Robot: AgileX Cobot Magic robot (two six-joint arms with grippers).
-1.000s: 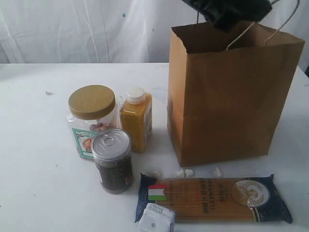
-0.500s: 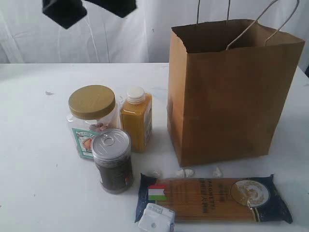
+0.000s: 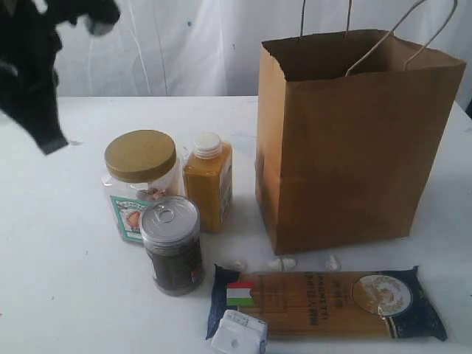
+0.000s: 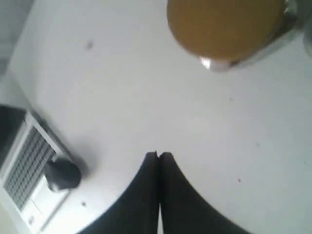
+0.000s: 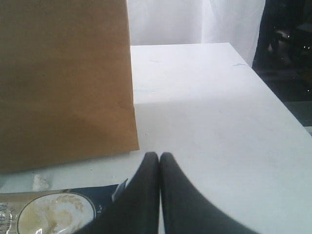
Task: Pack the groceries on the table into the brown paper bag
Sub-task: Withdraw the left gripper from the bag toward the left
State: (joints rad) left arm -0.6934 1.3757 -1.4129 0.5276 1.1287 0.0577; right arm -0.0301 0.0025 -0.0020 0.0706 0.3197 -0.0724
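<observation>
The brown paper bag stands open at the back right of the table. To its left stand a gold-lidded jar, a yellow bottle and a dark pull-tab can. A spaghetti packet and a small white box lie at the front. My left arm hangs blurred at the far left, above and apart from the jar. The left gripper is shut and empty over bare table, with the jar's gold lid beyond it. My right gripper is shut and empty beside the bag, above the packet's end.
Small white crumbs lie between the bag and the packet. A white curtain hangs behind the table. The left wrist view shows a grey device past the table's edge. In the right wrist view the table's edge runs close by.
My left arm has swung from above the bag's mouth across the top to the far left and dropped lower. The groceries and the bag have not moved.
</observation>
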